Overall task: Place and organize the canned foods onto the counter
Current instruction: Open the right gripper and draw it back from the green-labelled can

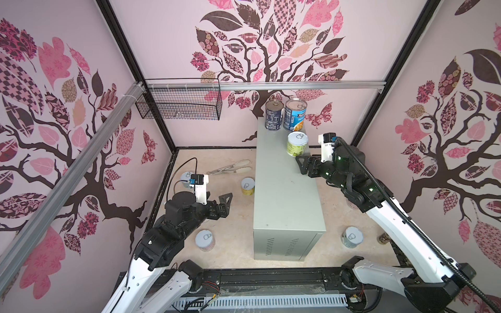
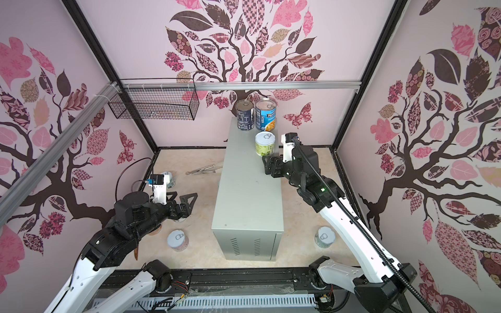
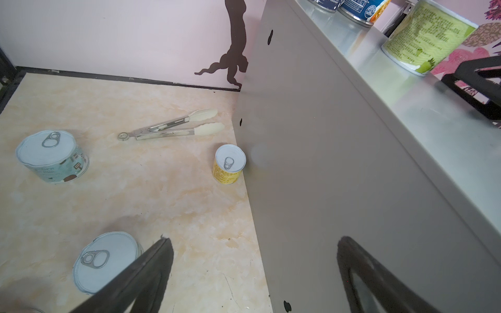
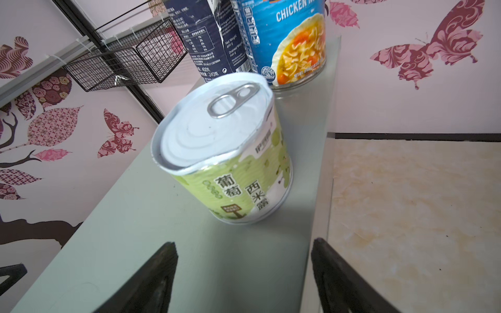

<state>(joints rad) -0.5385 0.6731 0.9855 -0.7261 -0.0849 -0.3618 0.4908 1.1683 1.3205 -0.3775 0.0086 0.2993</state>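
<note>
- Your right gripper (image 1: 300, 162) hangs over the counter (image 1: 284, 195) with its jaws spread and nothing between them. It sits just on the near side of a short green-labelled can (image 1: 297, 145).
- In the right wrist view a strip of counter top shows between the fingertips (image 4: 162, 271) and that can, so the two are apart.
- The green-labelled can stands upright by the counter's right edge, toward the far end, with its pull-tab lid up.
- Two taller tins, a dark navy can (image 1: 273, 116) and a blue chicken soup can (image 1: 295, 115), stand close together at the counter's far end, just beyond the green one.
- Your left gripper (image 2: 186, 194) hovers over the beige marbled floor (image 1: 230, 244) left of the counter, with its jaws wide apart and holding nothing.
- A small yellow can (image 1: 248, 185) stands upright on the floor just beside the counter's left wall.
- A teal-labelled can (image 3: 51, 155) stands farther left.
- A pale-lidded can (image 3: 105, 261) sits close under the left gripper, and a pinkish-labelled can (image 1: 205, 239) stands on the near left floor.
- Right of the counter, toward its near end, a grey-labelled can (image 1: 352, 237) stands on the floor, and a dark can (image 1: 385, 238) shows partly behind the right arm.
- Metal tongs (image 1: 230, 168) with cream tips lie on the floor beyond the yellow can.
- A black wire basket (image 1: 179, 104) hangs from the rail at the far left.
</note>
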